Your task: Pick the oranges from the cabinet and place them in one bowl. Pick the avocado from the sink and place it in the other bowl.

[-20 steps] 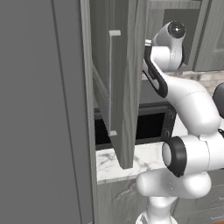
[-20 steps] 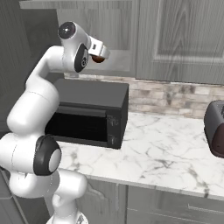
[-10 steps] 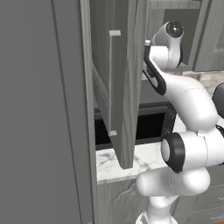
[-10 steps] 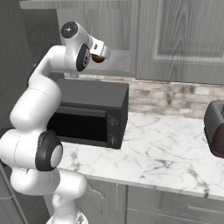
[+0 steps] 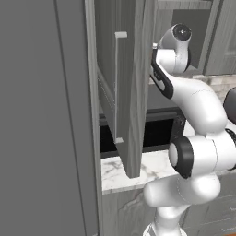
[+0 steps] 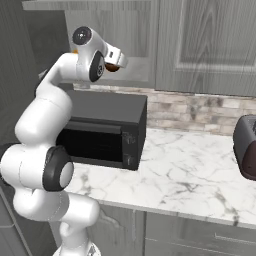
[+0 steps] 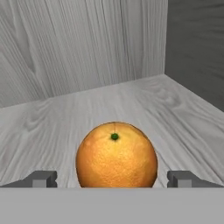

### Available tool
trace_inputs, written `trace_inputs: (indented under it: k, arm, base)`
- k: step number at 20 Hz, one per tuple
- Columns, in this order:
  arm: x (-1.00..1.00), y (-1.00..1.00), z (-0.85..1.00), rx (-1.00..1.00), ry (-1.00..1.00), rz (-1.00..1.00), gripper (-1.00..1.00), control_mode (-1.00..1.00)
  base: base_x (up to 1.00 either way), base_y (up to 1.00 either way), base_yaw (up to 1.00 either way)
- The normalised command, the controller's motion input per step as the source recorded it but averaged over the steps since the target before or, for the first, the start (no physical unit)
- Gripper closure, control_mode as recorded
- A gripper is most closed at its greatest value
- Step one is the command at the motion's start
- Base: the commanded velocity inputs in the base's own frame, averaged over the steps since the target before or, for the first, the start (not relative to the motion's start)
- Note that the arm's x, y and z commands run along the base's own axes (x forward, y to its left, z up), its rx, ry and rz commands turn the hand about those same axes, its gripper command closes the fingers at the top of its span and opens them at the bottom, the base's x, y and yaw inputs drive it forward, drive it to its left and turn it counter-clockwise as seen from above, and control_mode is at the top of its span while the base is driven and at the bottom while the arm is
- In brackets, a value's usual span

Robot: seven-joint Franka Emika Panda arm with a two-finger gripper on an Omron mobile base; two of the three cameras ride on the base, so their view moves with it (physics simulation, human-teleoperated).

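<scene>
Reaching into the open cabinet (image 5: 133, 83) above the microwave (image 6: 107, 132), arm raised high. Door swung out toward the left base camera, pale bar handle (image 5: 118, 87) on its face. Gripper (image 7: 113, 178) spread wide, one fingertip (image 7: 41, 178) on each side of an orange (image 7: 116, 155), gap visible on both sides; no contact seen. Orange sitting on the grey wood-grain shelf floor, green stem dot facing the hand camera, back wall and a darker side wall behind it. From the right base view, a darker brownish-orange ball (image 6: 111, 67) showing just past the hand at the cabinet's lower edge. Marble counter (image 6: 190, 175) below; dark toaster (image 6: 246, 147) at far right.
</scene>
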Motion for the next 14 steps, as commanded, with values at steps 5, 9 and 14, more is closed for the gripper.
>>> trace_inputs:
  k: [5, 9, 14]
  arm:
    - [0.16, -0.04, -0.05, 0.00, 0.00, 0.02, -1.00, -1.00]
    - [0.13, -0.03, -0.06, 0.00, 0.01, 0.01, -1.00, -1.00]
    - [0.10, -0.02, -0.05, 0.00, 0.00, 0.00, -1.00, -1.00]
  base:
    - [0.00, 0.00, 0.00]
    - [0.00, 0.00, 0.00]
    - [0.00, 0.00, 0.00]
